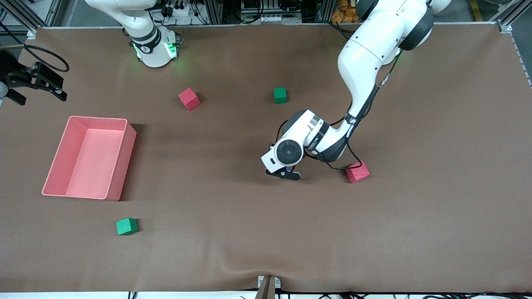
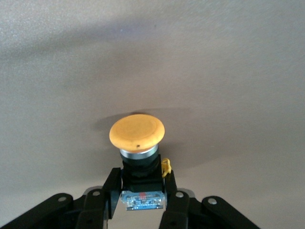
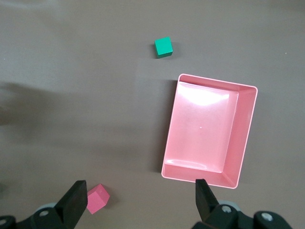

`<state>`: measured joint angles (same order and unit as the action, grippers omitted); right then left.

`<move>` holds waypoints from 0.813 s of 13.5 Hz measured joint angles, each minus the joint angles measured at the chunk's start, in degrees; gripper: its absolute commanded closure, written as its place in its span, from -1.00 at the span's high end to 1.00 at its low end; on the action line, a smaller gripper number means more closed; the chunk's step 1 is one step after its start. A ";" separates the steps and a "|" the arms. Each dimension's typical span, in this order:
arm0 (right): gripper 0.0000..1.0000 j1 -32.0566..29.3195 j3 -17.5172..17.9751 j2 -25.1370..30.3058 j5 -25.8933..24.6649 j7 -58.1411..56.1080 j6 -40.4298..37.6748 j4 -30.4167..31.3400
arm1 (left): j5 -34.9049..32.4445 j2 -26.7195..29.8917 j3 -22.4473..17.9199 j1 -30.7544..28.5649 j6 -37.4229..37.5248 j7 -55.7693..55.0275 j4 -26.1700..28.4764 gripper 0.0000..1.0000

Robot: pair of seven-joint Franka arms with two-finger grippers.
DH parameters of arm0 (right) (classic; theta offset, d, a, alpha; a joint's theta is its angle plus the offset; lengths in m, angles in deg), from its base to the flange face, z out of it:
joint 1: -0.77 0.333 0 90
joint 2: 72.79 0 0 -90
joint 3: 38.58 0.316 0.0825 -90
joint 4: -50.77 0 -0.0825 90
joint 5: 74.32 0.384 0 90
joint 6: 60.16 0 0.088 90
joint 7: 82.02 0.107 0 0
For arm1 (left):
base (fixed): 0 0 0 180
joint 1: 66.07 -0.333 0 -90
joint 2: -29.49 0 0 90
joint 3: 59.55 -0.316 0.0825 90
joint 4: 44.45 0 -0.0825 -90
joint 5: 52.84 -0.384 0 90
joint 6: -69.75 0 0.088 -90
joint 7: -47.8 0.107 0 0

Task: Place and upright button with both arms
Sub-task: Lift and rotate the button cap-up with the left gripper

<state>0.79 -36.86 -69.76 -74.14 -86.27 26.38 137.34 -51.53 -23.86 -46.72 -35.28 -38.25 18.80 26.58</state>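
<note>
The button (image 2: 137, 131) has a round orange cap on a short black body with a bluish base. My left gripper (image 2: 142, 192) is shut on that black body, and the cap points away from the fingers, low over the brown table. In the front view the left gripper (image 1: 286, 172) is down at the middle of the table and its hand hides nearly all of the button. My right gripper (image 3: 140, 200) is open and holds nothing. It hangs high over the right arm's end of the table (image 1: 61, 92).
A pink bin (image 1: 124, 162) (image 3: 248, 138) stands toward the right arm's end. One red cube (image 1: 358, 172) lies beside the left hand, another red cube (image 1: 189, 99) and a green cube (image 1: 280, 95) nearer the bases. A second green cube (image 1: 126, 226) (image 3: 163, 47) lies nearer the camera than the bin.
</note>
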 measured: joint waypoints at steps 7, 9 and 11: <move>1.00 -0.12 -0.06 -0.06 -0.03 -0.05 -0.01 -0.04 | -2.07 3.45 0.08 4.16 -11.78 -21.44 -0.92 -1.00; 1.00 -0.23 -0.10 -0.08 -0.03 -0.10 -0.01 -0.05 | -9.81 3.64 0.07 6.65 -16.35 -30.91 -0.88 -1.00; 1.00 -0.22 -0.08 -0.09 -0.03 -0.16 -0.01 -0.06 | -21.16 3.60 -0.25 10.19 -17.45 -42.18 -0.54 -1.00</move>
<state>0.57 -36.95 -69.85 -74.17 -86.43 26.37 137.28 -72.69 -20.26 -46.97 -25.09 -55.70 -23.39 26.03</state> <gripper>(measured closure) 0.000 0.586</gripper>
